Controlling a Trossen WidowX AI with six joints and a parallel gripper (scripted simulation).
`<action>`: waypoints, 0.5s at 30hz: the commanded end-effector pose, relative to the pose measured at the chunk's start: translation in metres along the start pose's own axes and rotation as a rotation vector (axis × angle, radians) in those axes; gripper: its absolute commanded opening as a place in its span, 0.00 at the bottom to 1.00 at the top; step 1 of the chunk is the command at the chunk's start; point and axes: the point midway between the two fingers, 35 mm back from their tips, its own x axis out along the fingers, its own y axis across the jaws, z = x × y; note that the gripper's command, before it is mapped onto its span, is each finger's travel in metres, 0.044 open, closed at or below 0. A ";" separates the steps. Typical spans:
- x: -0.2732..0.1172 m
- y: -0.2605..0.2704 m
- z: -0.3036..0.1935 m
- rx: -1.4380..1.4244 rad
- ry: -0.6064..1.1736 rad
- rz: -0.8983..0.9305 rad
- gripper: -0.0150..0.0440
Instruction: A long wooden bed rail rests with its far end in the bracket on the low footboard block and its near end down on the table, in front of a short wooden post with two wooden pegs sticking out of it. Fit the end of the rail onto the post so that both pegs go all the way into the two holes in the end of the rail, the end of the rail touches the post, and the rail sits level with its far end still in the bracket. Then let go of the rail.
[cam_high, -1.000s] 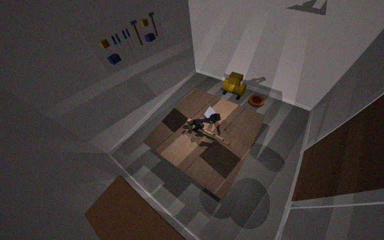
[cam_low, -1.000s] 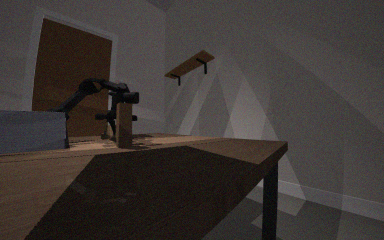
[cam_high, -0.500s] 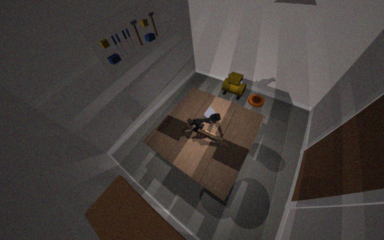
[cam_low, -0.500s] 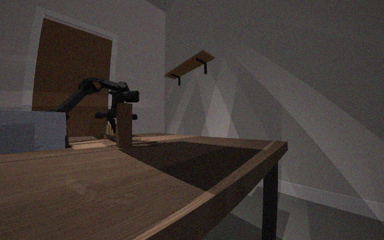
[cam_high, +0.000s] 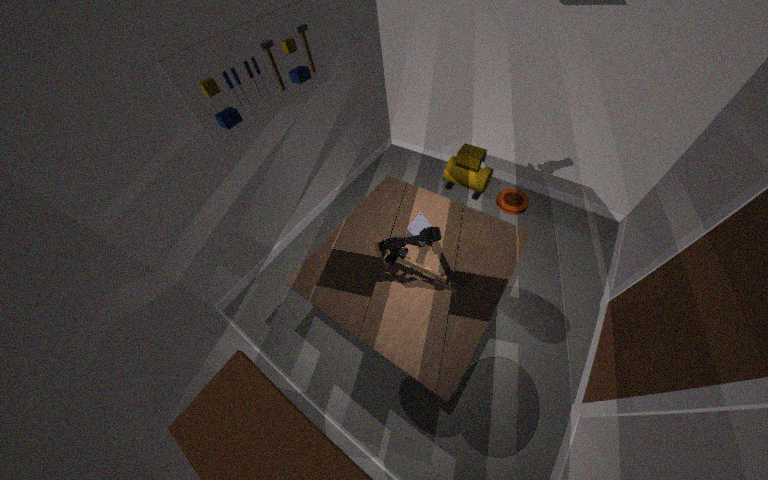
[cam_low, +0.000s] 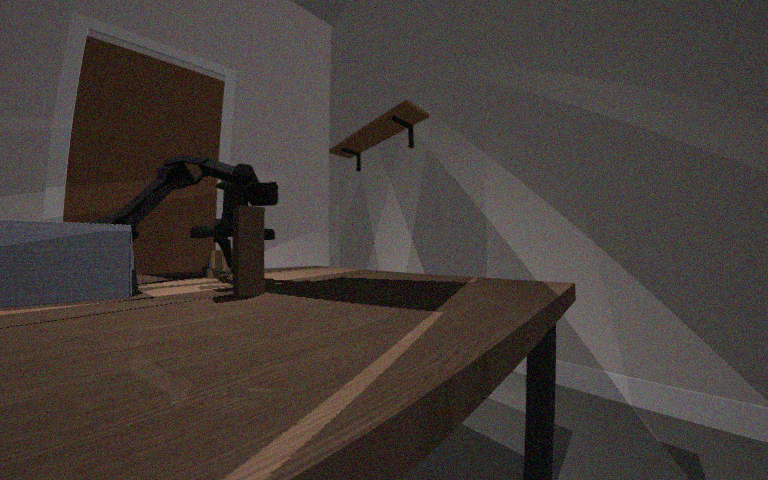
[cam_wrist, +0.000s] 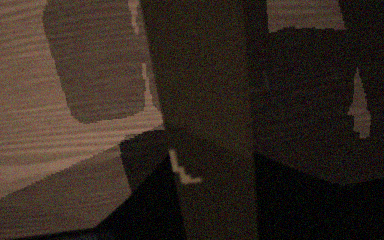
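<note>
The long wooden rail (cam_high: 423, 270) (cam_wrist: 205, 75) runs between my fingers in the wrist view. My gripper (cam_high: 393, 258) (cam_wrist: 203, 156) is shut on it near its post end, pointing down. In the exterior view, the upright brown post (cam_low: 249, 254) stands in front of the gripper and hides part of it and the rail. A small footboard block (cam_low: 209, 266) shows dimly behind, at the rail's far end; its bracket is too small to make out. The pegs, the rail's end holes and any gap between rail and post cannot be made out.
A pale blue-grey box (cam_high: 419, 223) (cam_low: 65, 263) stands on the table (cam_high: 396, 333) (cam_low: 339, 339) beside the arm. Hard shadow patches cross the table top. A yellow machine (cam_high: 468, 169) and an orange ring (cam_high: 512, 201) lie beyond the table's edge.
</note>
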 end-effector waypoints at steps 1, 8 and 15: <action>-0.002 0.000 0.000 0.004 0.006 -0.003 0.25; -0.004 0.001 0.000 0.004 0.006 -0.003 0.25; -0.004 0.001 0.000 0.004 0.006 -0.003 0.25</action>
